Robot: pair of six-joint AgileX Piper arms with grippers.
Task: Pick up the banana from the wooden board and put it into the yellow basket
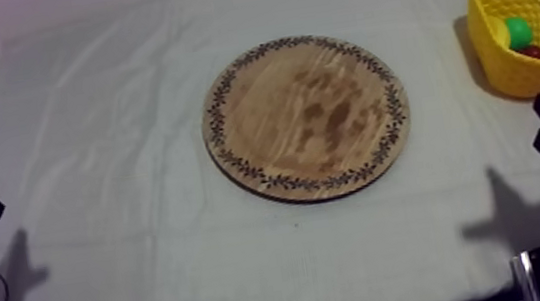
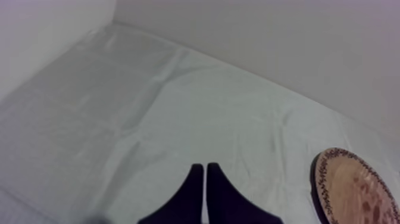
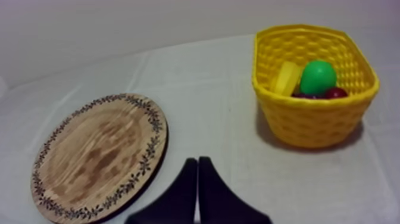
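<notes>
Grey-white cloth point(image 1: 130, 132) covered the table, creased in soft folds, with pale walls behind its far and left edges. At the middle of the table lay the round wooden board point(image 1: 306, 117), flat on the cloth, its leafy patterned rim and darker stains in the grain showing all the way round.

Well apart from the board, at the far right of the table, stood the yellow basket point(image 1: 499, 65), upright. The banana point(image 3: 287, 77) was inside it, a yellow piece leaning against the basket's left inner wall. Just beside it, touching or nearly so, sat a round green fruit point(image 3: 317, 76). The small red fruit point(image 3: 337, 93) lay low against the right wall, half hidden behind the basket's near rim, and something dark lay beneath them that I could not make out.

My left gripper point(image 2: 205, 168) hung low over bare cloth at the near left, its two black fingers pressed together into a narrow wedge with nothing between them, the board's edge off to its right. My right gripper point(image 3: 197, 161) was likewise closed on nothing, fingers together, at the near right, pointing at the strip of cloth between the board and the basket. Both arms threw dark shadows on the near cloth.
</notes>
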